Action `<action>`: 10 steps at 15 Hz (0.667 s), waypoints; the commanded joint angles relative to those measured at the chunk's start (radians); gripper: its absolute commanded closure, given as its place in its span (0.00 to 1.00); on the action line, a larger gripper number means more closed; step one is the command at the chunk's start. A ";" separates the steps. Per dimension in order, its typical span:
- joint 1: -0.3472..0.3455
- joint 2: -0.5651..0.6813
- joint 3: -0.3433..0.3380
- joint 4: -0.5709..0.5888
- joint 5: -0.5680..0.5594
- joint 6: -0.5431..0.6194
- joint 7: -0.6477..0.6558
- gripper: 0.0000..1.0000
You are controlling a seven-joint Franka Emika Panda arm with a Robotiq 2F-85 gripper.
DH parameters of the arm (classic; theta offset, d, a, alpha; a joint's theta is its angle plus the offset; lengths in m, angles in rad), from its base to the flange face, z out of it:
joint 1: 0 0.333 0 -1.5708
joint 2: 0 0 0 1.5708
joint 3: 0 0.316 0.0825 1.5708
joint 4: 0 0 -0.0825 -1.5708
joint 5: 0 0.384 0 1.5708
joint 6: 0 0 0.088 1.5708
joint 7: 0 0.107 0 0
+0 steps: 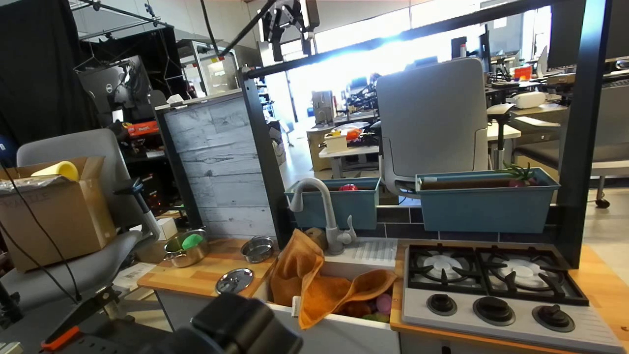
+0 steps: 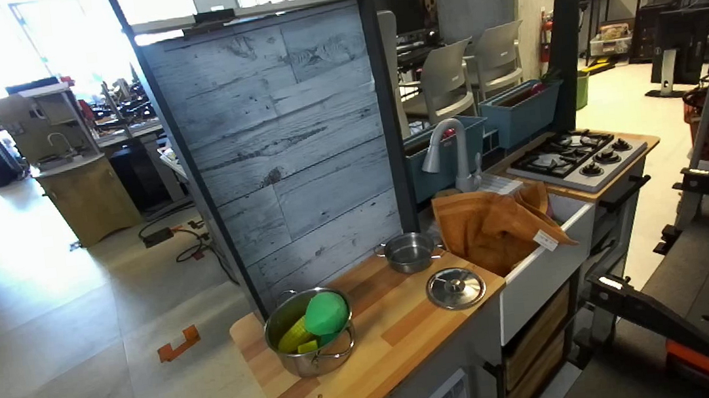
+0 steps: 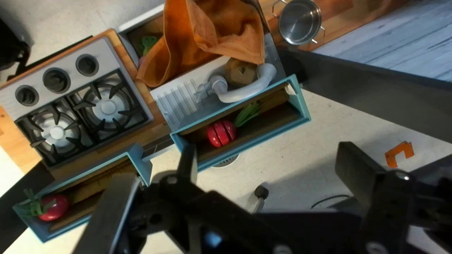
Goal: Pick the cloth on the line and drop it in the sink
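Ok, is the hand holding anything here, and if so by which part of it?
Nothing is held: the hand is open in the wrist view, and the cloth lies apart from it, draped in and over the sink.

Below the dark line [image 1: 319,57], the orange-brown cloth [image 1: 324,292] lies crumpled partly inside the white sink [image 1: 344,268], overhanging its front rim.

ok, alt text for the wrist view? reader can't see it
An orange-brown cloth lies rumpled in the white sink, partly spilling over its edges. The open tool, holding nothing, spans the lower foreground, apart from the cloth. A two-burner stove sits at left; two blue planters hold red toy vegetables.
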 commanded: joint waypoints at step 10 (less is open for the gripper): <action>-0.021 0.175 0.022 0.336 -0.053 -0.473 -0.063 0.00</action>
